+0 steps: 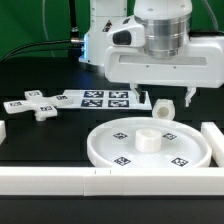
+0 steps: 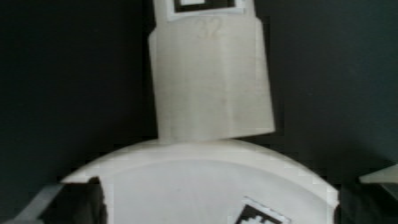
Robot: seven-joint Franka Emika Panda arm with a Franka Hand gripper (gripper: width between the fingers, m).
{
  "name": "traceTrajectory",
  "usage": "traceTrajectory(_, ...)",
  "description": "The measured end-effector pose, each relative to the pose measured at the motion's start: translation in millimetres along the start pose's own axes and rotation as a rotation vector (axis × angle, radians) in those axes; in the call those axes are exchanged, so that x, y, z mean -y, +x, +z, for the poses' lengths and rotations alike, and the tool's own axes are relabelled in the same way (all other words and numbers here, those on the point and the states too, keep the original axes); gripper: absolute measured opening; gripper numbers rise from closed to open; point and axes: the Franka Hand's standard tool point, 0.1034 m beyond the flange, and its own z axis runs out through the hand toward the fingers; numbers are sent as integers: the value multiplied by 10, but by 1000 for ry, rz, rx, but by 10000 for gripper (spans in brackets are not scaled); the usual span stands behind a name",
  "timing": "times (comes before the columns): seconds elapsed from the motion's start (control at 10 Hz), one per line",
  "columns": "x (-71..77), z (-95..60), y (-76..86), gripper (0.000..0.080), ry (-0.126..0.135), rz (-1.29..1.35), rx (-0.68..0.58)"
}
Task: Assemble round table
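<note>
Okay, with my fingers spread near the short cylinder lying just behind the disc, I'd move over it, drop straight down and pinch its middle squarely.

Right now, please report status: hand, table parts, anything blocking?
Hand looks open, above disc's back rim. Cylinder lies beside disc, not mounted. Cross piece apart. Nothing seen in the way.

Black table: rimmed disc front; cylinder just behind; cross-shaped piece, marker board farther back; white bars along edges.
</note>
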Motion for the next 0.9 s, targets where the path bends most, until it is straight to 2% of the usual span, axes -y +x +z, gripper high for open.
traceTrajectory(0.1,27,27,-28,649,-14,-44,66)
traceTrajectory(0.5,-45,69,-65,649,-48,-49,326)
traceTrajectory(0.9,-66,167,-145,649,-71,-47,572)
